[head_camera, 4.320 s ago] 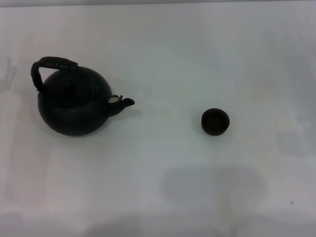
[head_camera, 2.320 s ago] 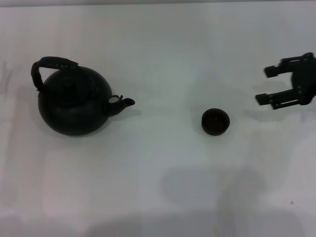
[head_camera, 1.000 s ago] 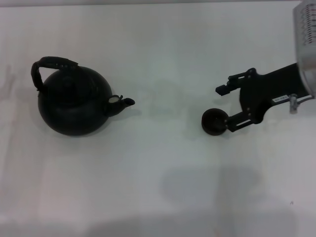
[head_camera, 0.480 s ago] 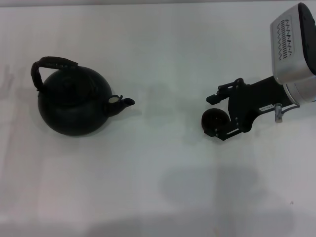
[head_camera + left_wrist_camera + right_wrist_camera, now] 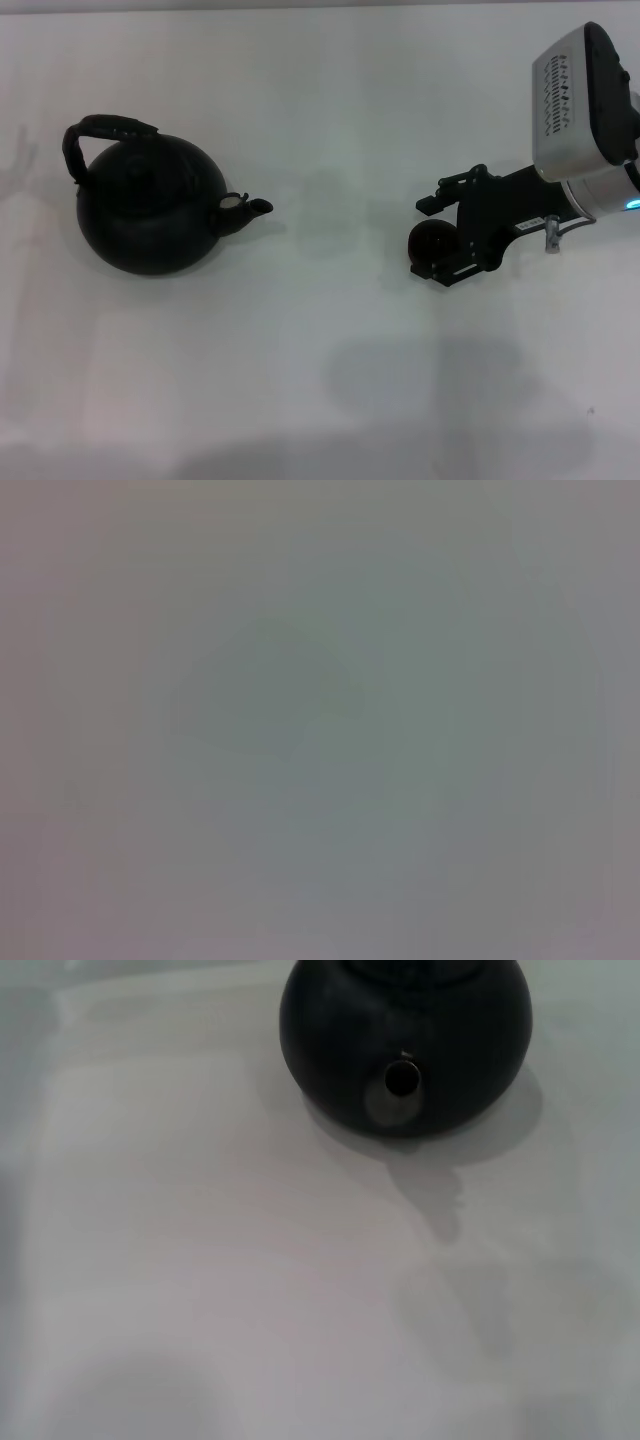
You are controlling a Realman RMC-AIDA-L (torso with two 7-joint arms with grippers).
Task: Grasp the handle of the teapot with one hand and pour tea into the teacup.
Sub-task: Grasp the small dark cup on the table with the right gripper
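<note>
Right pincer spread around teacup on worktop, not pinching. Teapot sits well apart, handle untouched. Risk: fingers nudge or tip the tiny cup. Left pincer unseen.

Black teapot upright (spout toward teacup), well apart.

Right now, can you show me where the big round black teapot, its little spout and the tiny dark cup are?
Big round black teapot point(image 5: 150, 215), head view, on its belly.
Short stubby spout point(image 5: 403, 1081), right wrist view, on the spout's opening.
Tiny dark round teacup point(image 5: 430, 241), head view, on its rounded side.
</note>
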